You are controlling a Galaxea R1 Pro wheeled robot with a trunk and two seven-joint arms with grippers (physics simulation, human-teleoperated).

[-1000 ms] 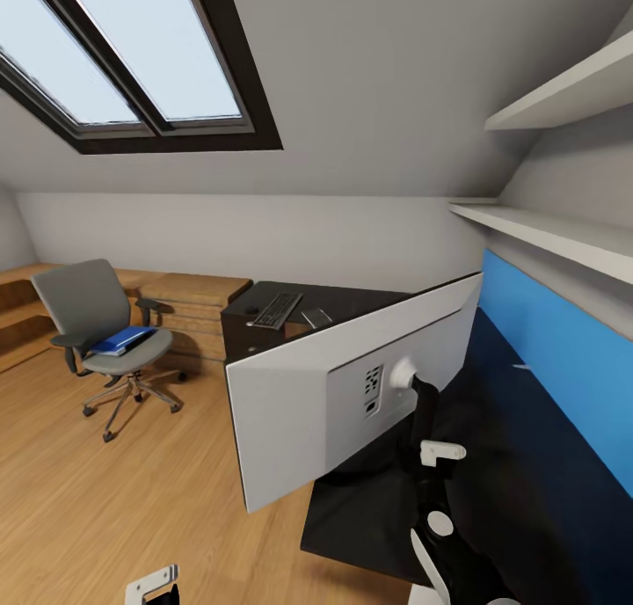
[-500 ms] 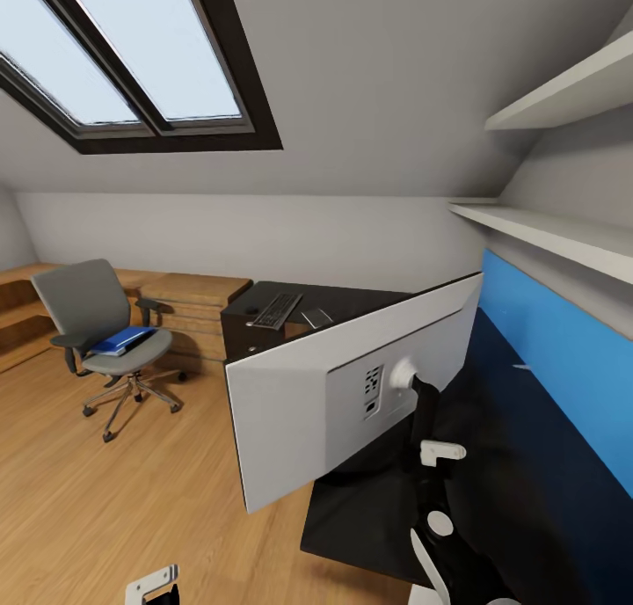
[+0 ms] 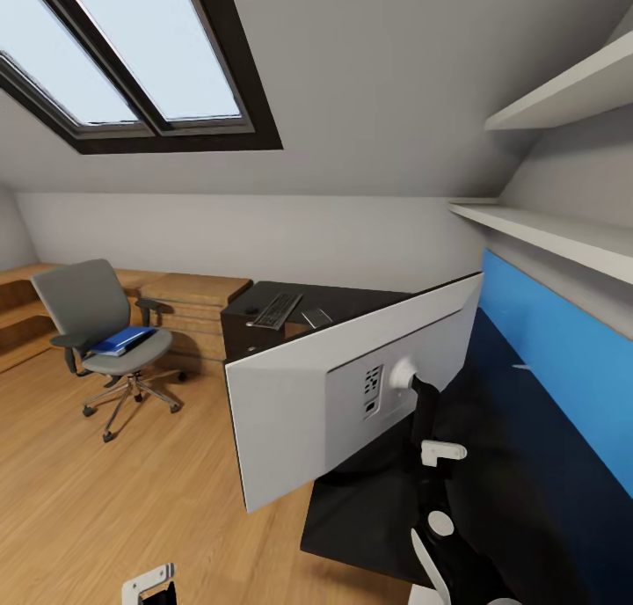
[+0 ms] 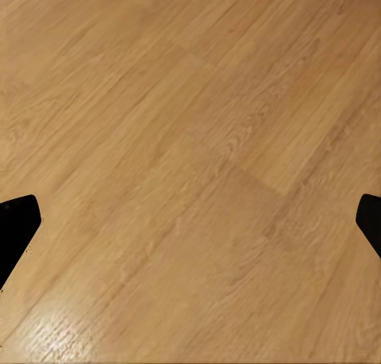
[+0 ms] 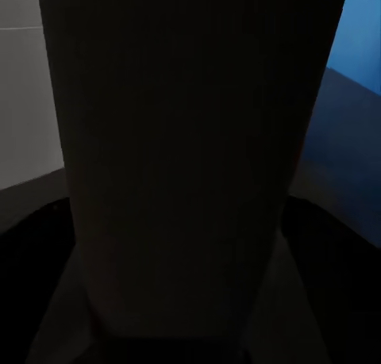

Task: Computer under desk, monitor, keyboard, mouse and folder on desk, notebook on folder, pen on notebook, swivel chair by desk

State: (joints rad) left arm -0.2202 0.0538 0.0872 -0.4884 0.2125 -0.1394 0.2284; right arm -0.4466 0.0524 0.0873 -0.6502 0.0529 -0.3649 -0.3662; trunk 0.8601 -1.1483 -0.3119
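The monitor (image 3: 352, 394) stands tilted on the black desk (image 3: 369, 508), white back toward the camera, its slim stand grasped by the right gripper (image 3: 431, 454). At ten o'clock the keyboard (image 3: 276, 309) lies on the desk's far end; farther at nine o'clock the blue folder (image 3: 123, 338) rests on the swivel chair (image 3: 101, 337). The left gripper (image 4: 190, 221) hangs spread wide over bare wooden floor (image 4: 190, 142).

No legible text or labels
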